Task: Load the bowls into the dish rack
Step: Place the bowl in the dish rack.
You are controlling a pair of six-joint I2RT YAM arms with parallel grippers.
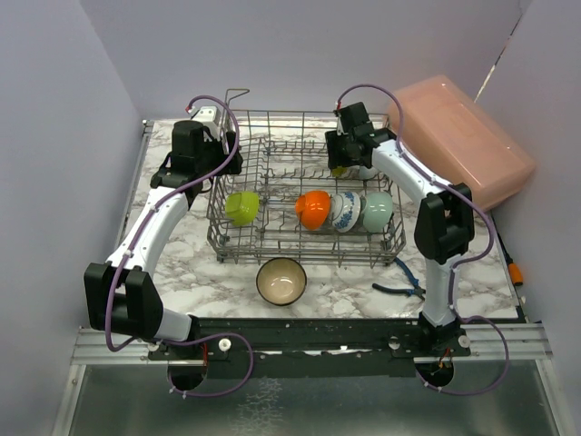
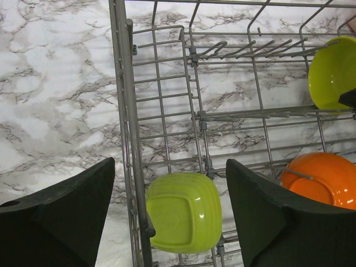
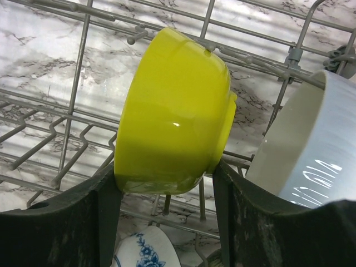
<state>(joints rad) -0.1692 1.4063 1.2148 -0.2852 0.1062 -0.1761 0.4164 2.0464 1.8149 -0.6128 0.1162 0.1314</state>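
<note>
The grey wire dish rack [image 1: 238, 247] stands mid-table. Along its front row stand a lime green bowl [image 1: 241, 207], an orange bowl [image 1: 314, 209], a blue-patterned bowl [image 1: 345, 212] and a mint green bowl [image 1: 378, 211]. At the rack's back right, my right gripper [image 3: 165, 183] is shut on a yellow-green bowl [image 3: 172, 111] held on edge among the tines, with a white bowl [image 3: 311, 150] just to its right. My left gripper [image 2: 169, 222] hangs open over the rack's left wall, above the lime green bowl [image 2: 186, 211]. A beige bowl [image 1: 280, 280] sits on the table before the rack.
A pink translucent box [image 1: 463, 141] leans at the back right. Blue-handled pliers [image 1: 399, 286] lie on the marble near the rack's front right corner. Purple walls close in the table on three sides.
</note>
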